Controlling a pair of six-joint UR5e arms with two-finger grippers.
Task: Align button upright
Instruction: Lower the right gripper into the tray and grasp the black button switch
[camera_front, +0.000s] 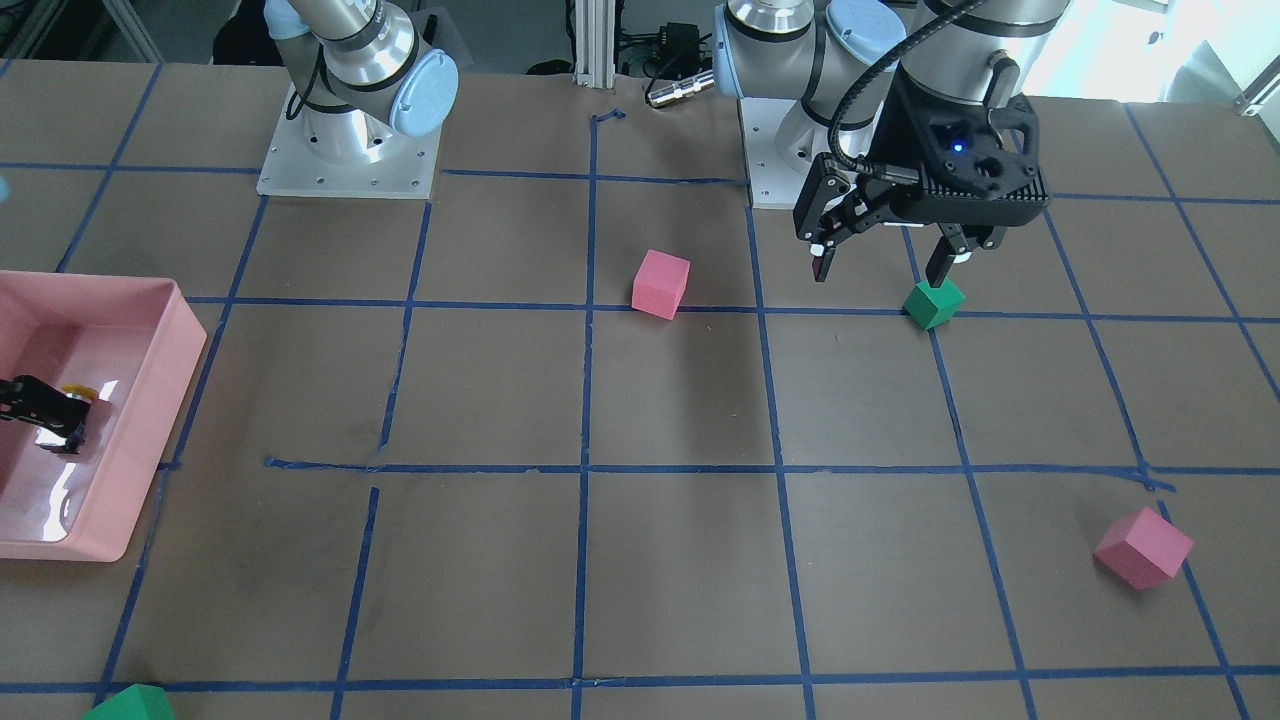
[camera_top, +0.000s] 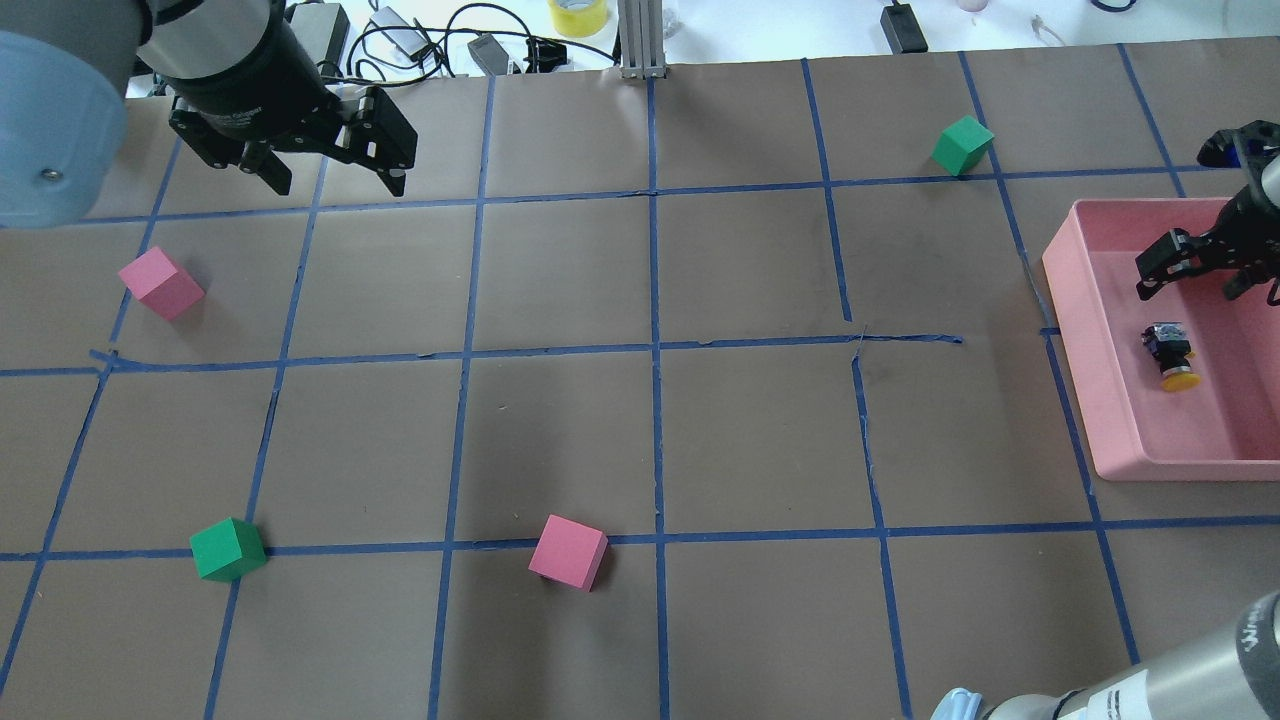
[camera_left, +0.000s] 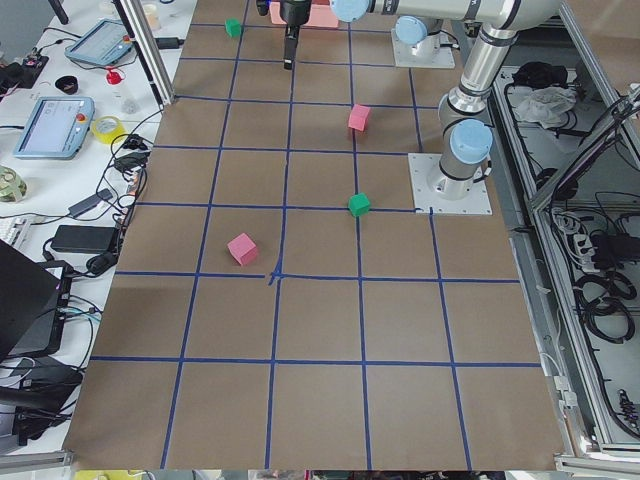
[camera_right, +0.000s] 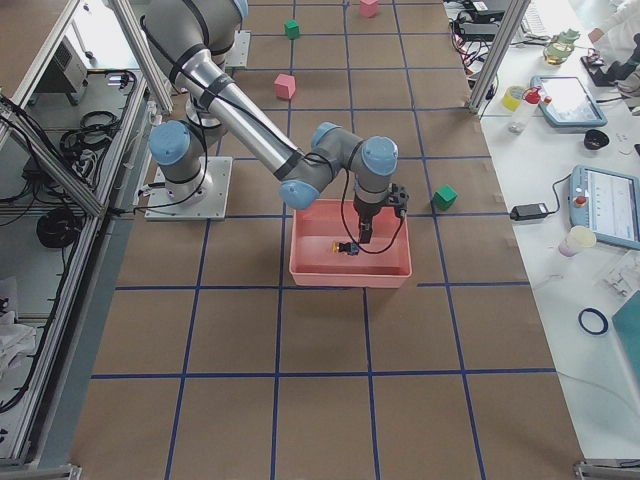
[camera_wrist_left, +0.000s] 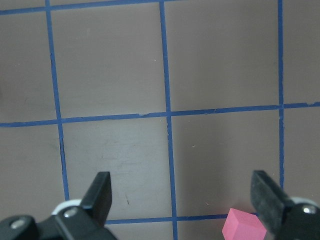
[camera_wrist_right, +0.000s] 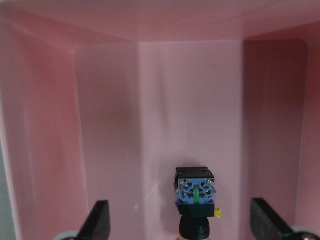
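The button lies on its side on the floor of the pink tray, with its yellow cap toward the robot. It also shows in the front view and the right side view. In the right wrist view, the button shows its blue-and-grey base between the fingers. My right gripper is open and empty, hovering over the tray just beyond the button. My left gripper is open and empty, high above the table's far left; it also shows in the front view.
A pink cube and a green cube lie on the left side. Another pink cube sits near the back middle, by my bases. A second green cube sits far right of centre, close to the tray's far corner.
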